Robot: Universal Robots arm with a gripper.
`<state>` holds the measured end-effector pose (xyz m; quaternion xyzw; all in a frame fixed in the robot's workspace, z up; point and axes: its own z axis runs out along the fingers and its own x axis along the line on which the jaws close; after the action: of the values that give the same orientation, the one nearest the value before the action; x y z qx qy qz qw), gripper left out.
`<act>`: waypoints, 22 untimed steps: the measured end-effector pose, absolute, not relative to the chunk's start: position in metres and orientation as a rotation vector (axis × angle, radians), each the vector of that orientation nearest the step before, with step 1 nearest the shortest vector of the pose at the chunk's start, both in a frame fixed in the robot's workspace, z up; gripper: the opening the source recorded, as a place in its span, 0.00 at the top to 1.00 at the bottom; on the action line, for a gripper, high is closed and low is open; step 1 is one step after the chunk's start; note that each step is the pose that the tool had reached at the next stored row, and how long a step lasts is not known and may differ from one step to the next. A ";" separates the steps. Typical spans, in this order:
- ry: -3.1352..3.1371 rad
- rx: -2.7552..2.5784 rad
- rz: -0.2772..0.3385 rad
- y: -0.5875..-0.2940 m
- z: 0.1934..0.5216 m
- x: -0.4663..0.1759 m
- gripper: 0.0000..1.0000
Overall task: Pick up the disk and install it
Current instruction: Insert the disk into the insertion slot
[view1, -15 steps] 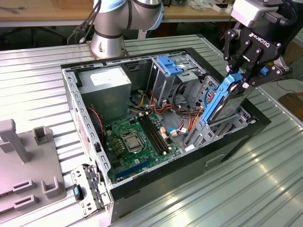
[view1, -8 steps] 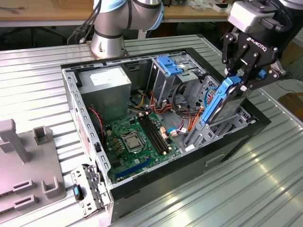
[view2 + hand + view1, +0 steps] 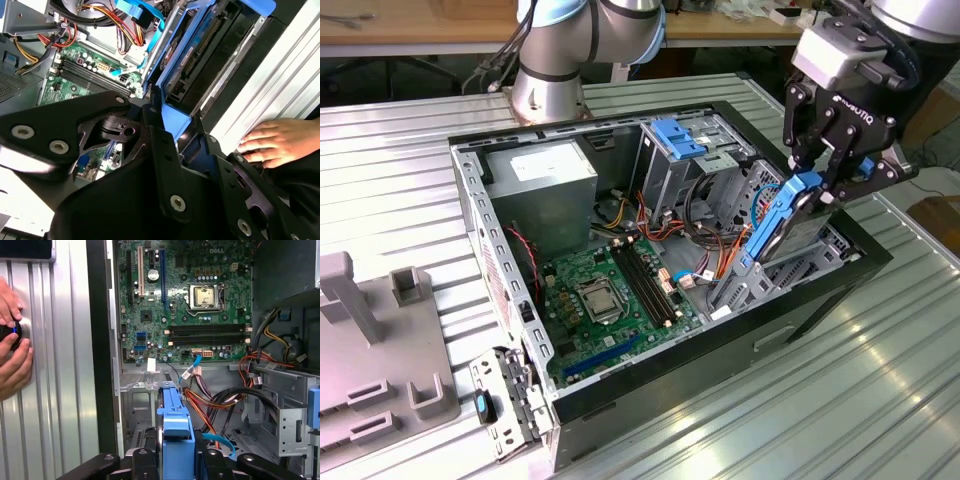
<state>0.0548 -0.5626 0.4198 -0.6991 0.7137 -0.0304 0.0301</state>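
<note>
Disk clamped in my gripper, tilted over the drive bay at the exterior view's right end of the case.

I have the disk (image 3: 782,222) by its upper end in the gripper (image 3: 820,186), its jaws drawn in to the thickness of the blue carrier and pressed against it. The rest of the disk slopes down into the open computer case (image 3: 620,400), beside the loose cables (image 3: 210,405). I judge it stiff and dense for its size, but easily harmed by knocks. The plastic carrier looks smooth and a little springy, so the carrier's end and side rails are the place to hold, not the flat metal faces or connector edge. I cannot tell whether its lower end touches the bay. A person's hand (image 3: 277,140) rests on the tabletop (image 3: 770,420) just beside the case.
</note>
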 end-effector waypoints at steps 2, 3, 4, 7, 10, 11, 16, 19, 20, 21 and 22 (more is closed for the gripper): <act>2.200 -2.155 -0.094 -0.563 0.417 0.055 0.63; 2.200 -2.155 -0.094 -0.563 0.416 0.055 0.63; 2.200 -2.155 -0.094 -0.563 0.414 0.055 0.63; 2.201 -2.156 -0.094 -0.564 0.407 0.055 0.63; 2.200 -2.155 -0.093 -0.564 0.401 0.055 0.63; 2.200 -2.155 -0.093 -0.564 0.400 0.055 0.63; 2.200 -2.156 -0.093 -0.565 0.390 0.055 0.63; 2.200 -2.156 -0.093 -0.565 0.390 0.055 0.63; 2.200 -2.156 -0.093 -0.565 0.390 0.055 0.63; 2.200 -2.155 -0.094 -0.565 0.390 0.055 0.63; 2.200 -2.155 -0.094 -0.565 0.390 0.055 0.62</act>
<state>0.0548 -0.5647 0.3903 -0.6991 0.7137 -0.0303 0.0299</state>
